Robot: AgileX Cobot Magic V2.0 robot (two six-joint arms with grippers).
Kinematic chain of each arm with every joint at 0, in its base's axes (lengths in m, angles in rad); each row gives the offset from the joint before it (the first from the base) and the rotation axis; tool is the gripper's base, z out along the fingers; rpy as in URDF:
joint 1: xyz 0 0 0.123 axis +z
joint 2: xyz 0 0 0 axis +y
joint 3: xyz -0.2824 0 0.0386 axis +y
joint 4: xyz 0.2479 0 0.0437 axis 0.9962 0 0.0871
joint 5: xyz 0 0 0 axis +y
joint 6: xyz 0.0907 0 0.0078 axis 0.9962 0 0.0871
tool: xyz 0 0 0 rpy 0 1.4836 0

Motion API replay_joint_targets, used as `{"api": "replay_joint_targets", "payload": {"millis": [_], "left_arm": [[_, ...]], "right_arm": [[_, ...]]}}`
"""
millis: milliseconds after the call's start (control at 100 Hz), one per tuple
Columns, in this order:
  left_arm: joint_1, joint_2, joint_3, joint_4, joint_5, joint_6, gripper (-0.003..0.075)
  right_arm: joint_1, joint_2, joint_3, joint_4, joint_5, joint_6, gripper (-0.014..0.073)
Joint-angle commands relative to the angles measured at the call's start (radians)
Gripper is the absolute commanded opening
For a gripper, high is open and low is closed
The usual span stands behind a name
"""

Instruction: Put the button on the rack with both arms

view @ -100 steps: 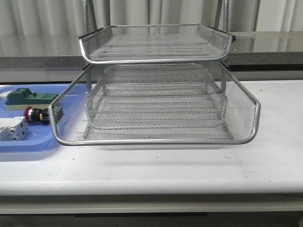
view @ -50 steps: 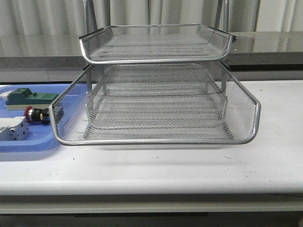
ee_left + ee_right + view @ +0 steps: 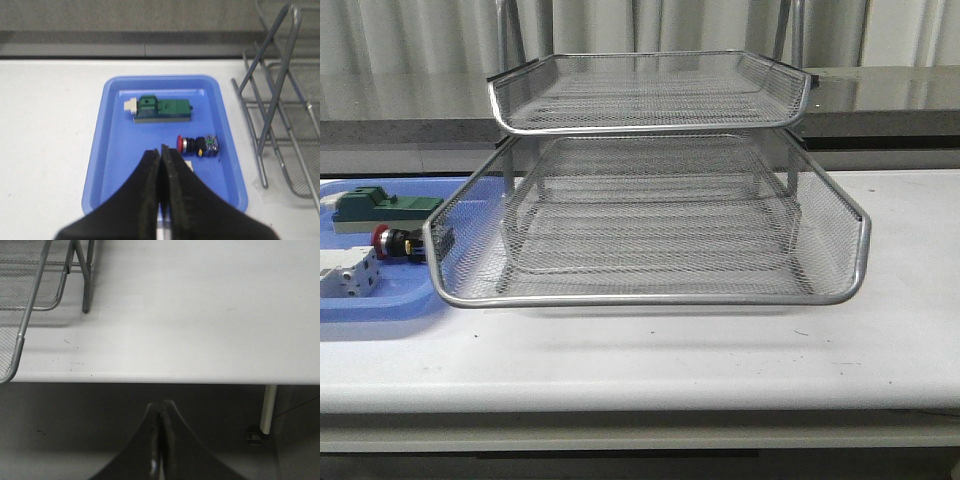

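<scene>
- Since the button [image 3: 197, 145] is lying untouched on its side in the blue tray [image 3: 105, 150], no stage of the transfer is judged complete; the task is sitting at its start.
- In the front view, the button [image 3: 398, 243] is resting at the 9 o'clock side of the rack [image 3: 650, 215], just beside its lower tier and outside the mesh.
- The left gripper [image 3: 161, 155] is hovering above the tray with its jaws pressed together, holding nothing; the button is lying near the fingertips, towards 2 o'clock in that view.
- The right gripper [image 3: 160, 412] is hanging off the near edge of the table [image 3: 200, 315], jaws likewise closed and empty.
- A green block [image 3: 162, 108] is occupying the tray beyond the button, apart from it.
- All visible rack tiers are showing empty.
- Remaining, by judgement: opening the left jaws, gripping the button, lifting it, bringing in the right arm, and depositing it on a tier.
</scene>
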Motion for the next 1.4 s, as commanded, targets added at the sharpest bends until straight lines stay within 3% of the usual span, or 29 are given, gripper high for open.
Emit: {"api": "replay_joint_targets", "payload": {"millis": [0, 190, 440, 580, 750, 840, 1260, 1390], "left_arm": [[0.003, 0.099, -0.103, 0.0, 0.011, 0.035, -0.002], [0.003, 0.313, -0.221, 0.0, 0.075, 0.155, -0.002], [0.003, 0.457, -0.271, -0.003, 0.074, 0.207, 0.0004], [0.003, 0.473, -0.271, -0.003, 0.087, 0.207, 0.019], [0.003, 0.473, -0.271, -0.002, 0.1, 0.208, 0.0552], [0.003, 0.473, -0.271, -0.002, 0.097, 0.208, 0.064], [0.003, 0.498, -0.288, -0.034, 0.08, 0.211, 0.0638], [0.003, 0.553, -0.355, -0.073, 0.088, 0.34, 0.0638]], "right_arm": [[0.0, 0.002, -0.034, -0.014, -0.055, -0.004, -0.0068], [0.0, 0.002, -0.034, -0.014, -0.055, -0.004, -0.0068], [0.0, 0.002, -0.034, -0.014, -0.055, -0.004, -0.0068], [0.0, 0.002, -0.034, -0.014, -0.055, -0.004, -0.0068], [0.0, 0.002, -0.034, -0.014, -0.055, -0.004, -0.0068], [0.0, 0.002, -0.034, -0.014, -0.055, -0.004, -0.0068], [0.0, 0.002, -0.034, -0.014, -0.055, -0.004, -0.0068], [0.0, 0.002, -0.034, -0.014, -0.055, -0.004, -0.0068]]}}
